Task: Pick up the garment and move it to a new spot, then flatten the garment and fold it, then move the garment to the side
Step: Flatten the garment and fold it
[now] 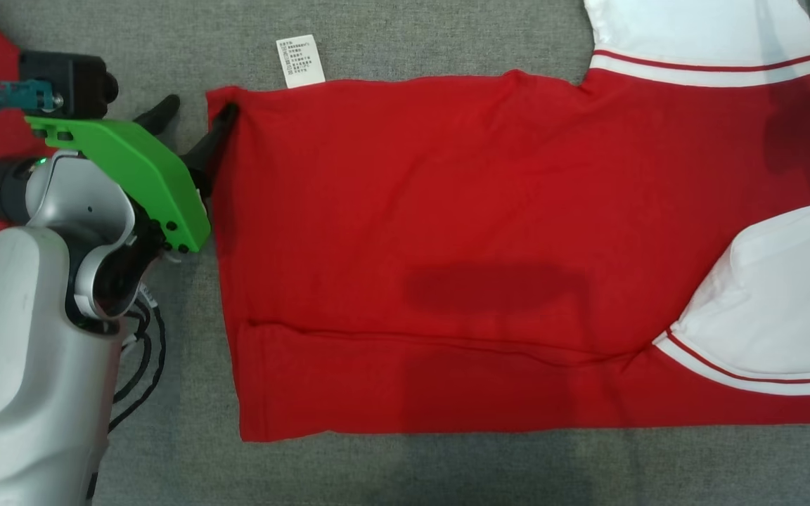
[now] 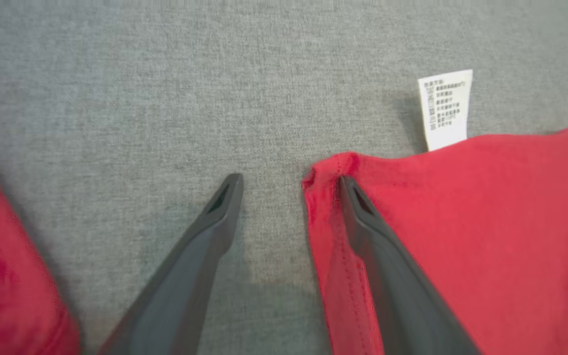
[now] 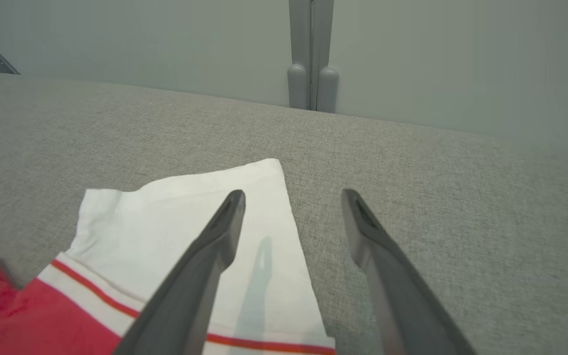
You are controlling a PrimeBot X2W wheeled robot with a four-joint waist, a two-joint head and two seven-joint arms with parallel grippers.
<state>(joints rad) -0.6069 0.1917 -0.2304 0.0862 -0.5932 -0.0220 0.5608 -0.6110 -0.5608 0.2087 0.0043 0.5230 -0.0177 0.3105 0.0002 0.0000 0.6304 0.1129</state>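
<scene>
Two grippers, jaws wide: left gripper (image 2: 290,180) astride the upper-left corner of the garment (image 1: 447,211), right gripper (image 3: 294,195) at its sleeve (image 3: 165,222); both layers should be caught before closing.

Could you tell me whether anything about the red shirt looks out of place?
The white care label pokes out past the far edge of the red-and-white shirt onto the grey fabric surface, and a long crease runs along its near side.

One corner of the garment (image 2: 486,222) lies under the left gripper's (image 2: 290,180) right-hand finger, its label (image 2: 445,109) just beyond that fingertip. A sleeve (image 3: 165,222) lies beneath the right gripper's (image 3: 294,197) left-hand finger.
</scene>
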